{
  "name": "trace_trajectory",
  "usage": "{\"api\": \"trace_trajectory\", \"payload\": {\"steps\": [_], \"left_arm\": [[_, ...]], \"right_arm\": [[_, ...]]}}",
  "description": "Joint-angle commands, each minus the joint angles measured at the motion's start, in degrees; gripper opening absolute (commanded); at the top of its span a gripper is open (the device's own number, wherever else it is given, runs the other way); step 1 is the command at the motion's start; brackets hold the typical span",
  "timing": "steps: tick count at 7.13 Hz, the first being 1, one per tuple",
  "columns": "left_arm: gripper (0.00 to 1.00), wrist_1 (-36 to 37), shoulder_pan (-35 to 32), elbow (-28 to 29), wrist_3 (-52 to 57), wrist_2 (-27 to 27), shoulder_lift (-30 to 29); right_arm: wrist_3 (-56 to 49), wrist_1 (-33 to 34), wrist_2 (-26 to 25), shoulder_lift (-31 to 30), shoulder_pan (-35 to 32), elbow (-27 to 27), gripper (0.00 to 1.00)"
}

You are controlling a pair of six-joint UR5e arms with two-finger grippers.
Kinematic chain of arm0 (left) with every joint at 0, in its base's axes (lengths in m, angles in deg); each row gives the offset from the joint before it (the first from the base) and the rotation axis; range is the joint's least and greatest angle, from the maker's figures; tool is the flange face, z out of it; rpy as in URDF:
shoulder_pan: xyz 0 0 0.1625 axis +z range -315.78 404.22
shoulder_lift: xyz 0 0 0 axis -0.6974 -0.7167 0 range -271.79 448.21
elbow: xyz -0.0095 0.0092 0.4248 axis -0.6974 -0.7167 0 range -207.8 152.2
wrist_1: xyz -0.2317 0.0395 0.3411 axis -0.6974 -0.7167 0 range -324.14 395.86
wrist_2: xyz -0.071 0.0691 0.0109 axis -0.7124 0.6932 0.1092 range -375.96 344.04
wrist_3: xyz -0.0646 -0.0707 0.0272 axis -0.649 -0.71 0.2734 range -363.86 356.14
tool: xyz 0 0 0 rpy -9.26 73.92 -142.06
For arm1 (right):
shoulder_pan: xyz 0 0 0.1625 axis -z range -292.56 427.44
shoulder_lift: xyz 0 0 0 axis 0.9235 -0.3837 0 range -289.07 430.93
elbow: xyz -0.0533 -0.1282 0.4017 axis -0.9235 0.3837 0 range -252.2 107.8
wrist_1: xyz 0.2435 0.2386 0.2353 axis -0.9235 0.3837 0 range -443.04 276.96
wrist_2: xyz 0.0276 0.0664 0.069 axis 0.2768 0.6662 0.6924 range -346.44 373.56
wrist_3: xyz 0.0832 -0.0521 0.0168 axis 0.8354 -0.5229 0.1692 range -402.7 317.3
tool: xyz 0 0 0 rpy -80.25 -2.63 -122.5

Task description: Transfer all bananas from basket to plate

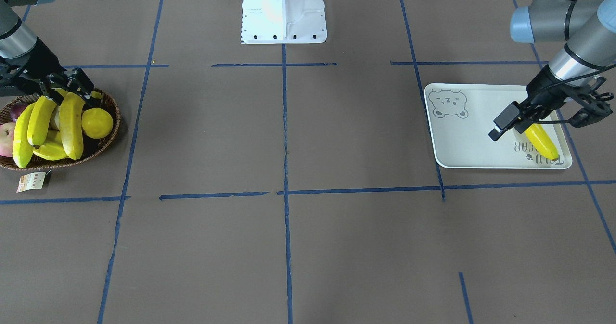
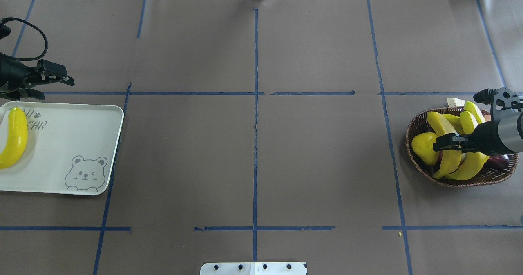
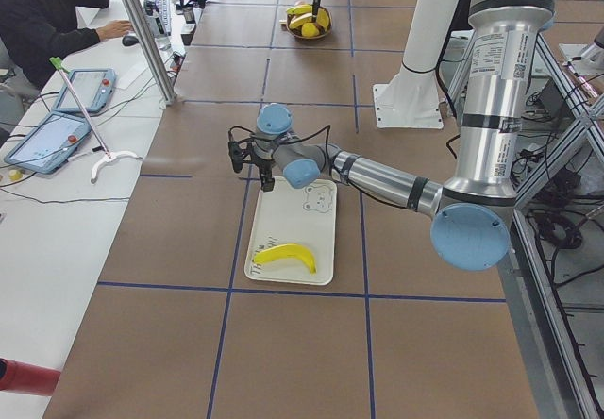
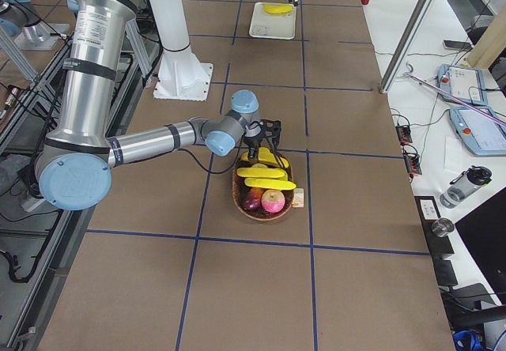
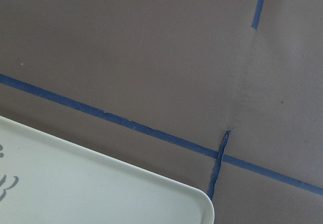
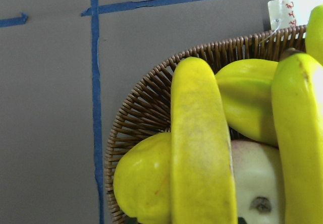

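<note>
Far left: left claw (image 2: 52,86), jaws apart and holding nothing, just beyond the far edge of the pale grey-white rectangular bear-print plate (image 2: 61,152); one long curved bright yellow banana (image 2: 14,138) lies on the plate's left end. Centre: brown paper-covered tabletop (image 2: 253,144), blue tape grid. Right: oval dark brown woven wicker basket (image 2: 470,183), several remaining yellow bananas (image 2: 449,160) heaped with other fruit; right claw (image 2: 463,119) lowered astride them, jaws wide, gripping nothing. Step judged: second pick. Next: close across one banana only, then lift it free of its neighbours
</note>
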Motion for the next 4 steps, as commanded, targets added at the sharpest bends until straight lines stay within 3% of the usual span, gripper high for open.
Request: {"api": "trace_trajectory", "payload": {"steps": [1, 2, 3, 4], "left_arm": [[1.0, 0.0, 0.0, 0.0, -0.1, 0.0, 0.0], [1.0, 0.0, 0.0, -0.2, -0.1, 0.0, 0.0], [1.0, 0.0, 0.0, -0.2, -0.1, 0.0, 0.0], [1.0, 0.0, 0.0, -0.2, -0.1, -0.1, 0.0]], "right_arm": [[-0.4, -0.5, 0.2, 0.0, 0.0, -0.2, 0.17], [-0.5, -0.5, 0.2, 0.0, -0.2, -1.2, 0.04], [-0.5, -0.2, 1.2, -0.5, -0.6, -3.6, 0.02], [-0.4, 0.1, 6.2, 0.0, -4.3, -4.8, 0.02]]}}
